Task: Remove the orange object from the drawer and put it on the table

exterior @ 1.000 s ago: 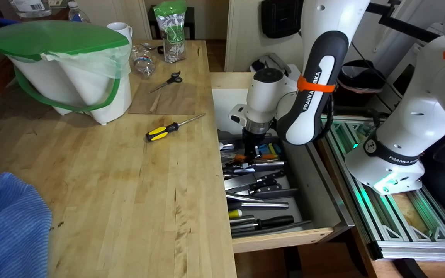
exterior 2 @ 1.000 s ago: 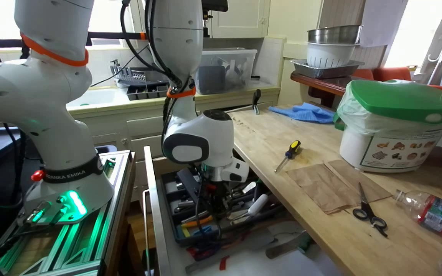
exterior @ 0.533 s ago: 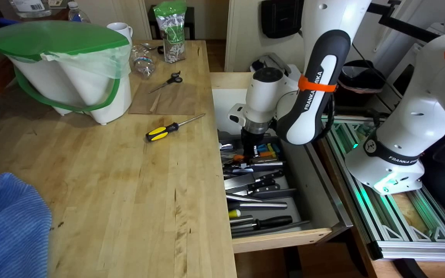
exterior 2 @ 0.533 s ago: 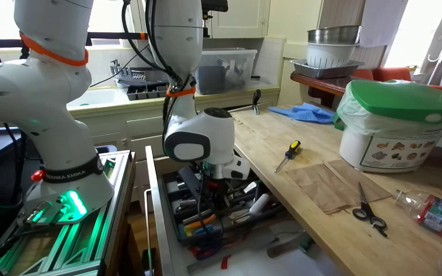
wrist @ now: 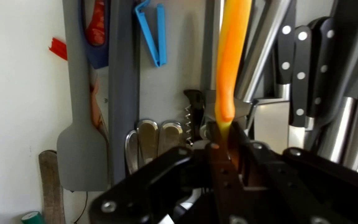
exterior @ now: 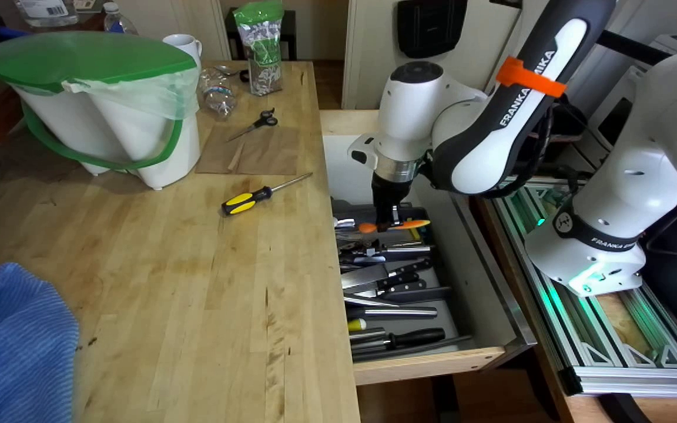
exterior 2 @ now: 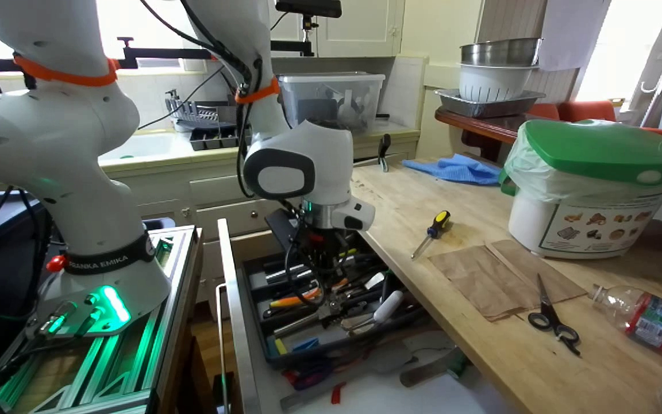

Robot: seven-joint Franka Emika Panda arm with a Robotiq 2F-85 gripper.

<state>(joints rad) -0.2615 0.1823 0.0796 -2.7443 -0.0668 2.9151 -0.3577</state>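
**Gripper point(wrist: 224, 130) holding orange object point(wrist: 230, 62) over pulled-out drawer point(exterior: 429, 365)**

Grip narrow: tips pinched on the orange object at lower centre of the wrist view, its length running up to the top edge. In an exterior view, orange shows on both sides of the tips, right of centre, within the drawer's outline. Contact with anything beneath cannot be told.

A corkscrew point(wrist: 194, 107), mid-frame, is made out in the wrist view only. On the table point(exterior: 197, 317), both exterior views record a screwdriver point(exterior: 250, 200), scissors point(exterior: 263, 119) and a lidded bin point(exterior: 156, 147). Seen in a single exterior view each: a mug point(exterior: 183, 42), upper left; a clear storage box point(exterior 2: 337, 106), upper centre.

Writing: "FRANKA" on the arm point(exterior: 482, 170), next to an orange strap point(exterior: 531, 77); "RANKA EMIKA" on the black band point(exterior 2: 107, 263) at lower left. Bin label point(exterior 2: 601, 227): food pictures, print too small to read.
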